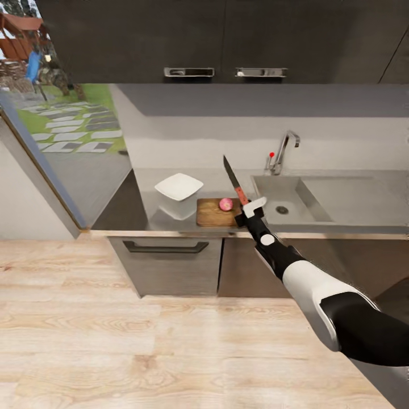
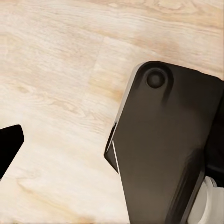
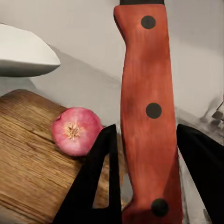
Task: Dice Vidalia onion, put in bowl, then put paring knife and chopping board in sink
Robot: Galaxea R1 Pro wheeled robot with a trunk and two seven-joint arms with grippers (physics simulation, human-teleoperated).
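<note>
I'm parked facing the countertop (image 1: pixel 119 213), wood floor (image 1: pixel 113 341) between me and the cabinets. Sink (image 1: pixel 335 199) is recessed on the right side, tap (image 1: pixel 282 149) behind it. My right arm (image 1: pixel 318 295) reaches diagonally up-left from the lower right corner, wrist over the counter's front edge between board and basin. Chopping board (image 1: pixel 213 213) lies flat just left of the sink. Bowl (image 1: pixel 179 187) sits touching or just beside the board's left edge, can't tell which. Right gripper (image 1: pixel 250 205) is clamped on the paring knife (image 1: pixel 234 183) by its red handle, blade tilted up and to the left above the board. Vidalia onion (image 1: pixel 226 204) rests whole on the board's right end, near the gripper. Left gripper (image 2: pixel 11 149): one fingertip showing over floor, can't tell its state.
</note>
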